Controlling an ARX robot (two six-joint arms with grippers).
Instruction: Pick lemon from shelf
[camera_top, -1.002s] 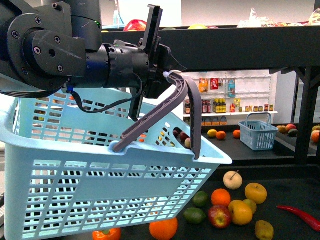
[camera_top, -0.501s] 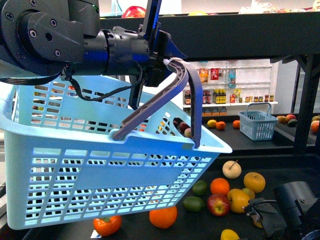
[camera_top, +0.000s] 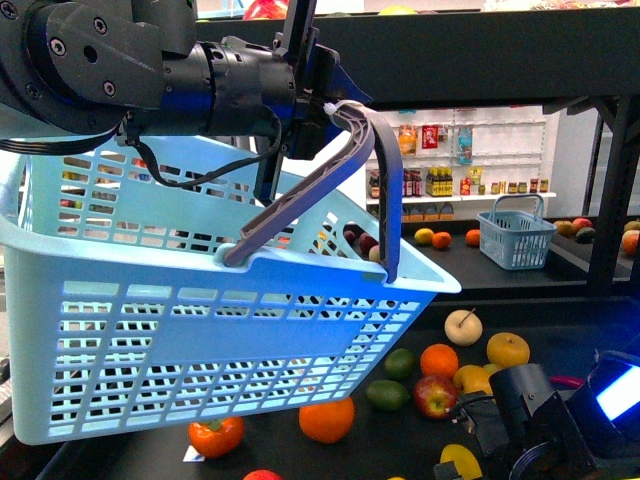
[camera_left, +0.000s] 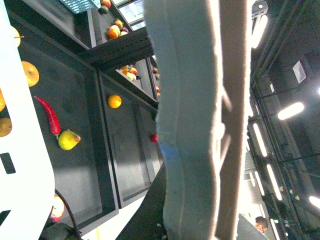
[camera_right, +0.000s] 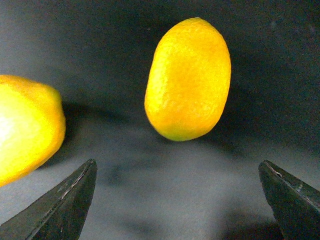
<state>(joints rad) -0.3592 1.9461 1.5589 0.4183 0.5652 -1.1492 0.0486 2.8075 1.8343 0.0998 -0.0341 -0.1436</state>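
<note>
Two arms show in the front view. The left arm (camera_top: 110, 70) fills the upper left. The left fingers (camera_top: 300, 45) are clamped on the basket handle (camera_top: 375, 160). The light-blue basket (camera_top: 200, 340) hangs tilted across the left half of the frame. The shelf (camera_top: 470, 70) is black-framed, with one tray across the top and a lower tray along the bottom carrying loose fruit. Noted on the lower tray, centre to right: orange (camera_top: 327, 420), red apple (camera_top: 435, 395), green fruit (camera_top: 386, 393), pale round fruit with stem (camera_top: 463, 326), round yellow fruit (camera_top: 508, 349). The right fingers (camera_top: 480, 420) sit at lower right, low over this tray. The lemon (camera_top: 458, 460) is just beside them at the bottom edge, partly hidden.

Left wrist view: the basket handle (camera_left: 190, 125) fills the centre, close and blurred, and the fingers themselves are not visible here. Beyond it the dark shelf (camera_left: 107, 150) carries a red chili (camera_left: 50, 117) and an orange (camera_left: 114, 101).

Right wrist view: the right fingers (camera_right: 60, 210) are wide apart, both tips over bare tray. The lemon (camera_right: 188, 79), oval and bright yellow, lies on the dark tray ahead of the gap, clear of both tips. A second yellow fruit (camera_right: 25, 127), cut by the frame edge, lies beside the lemon without touching it.
</note>
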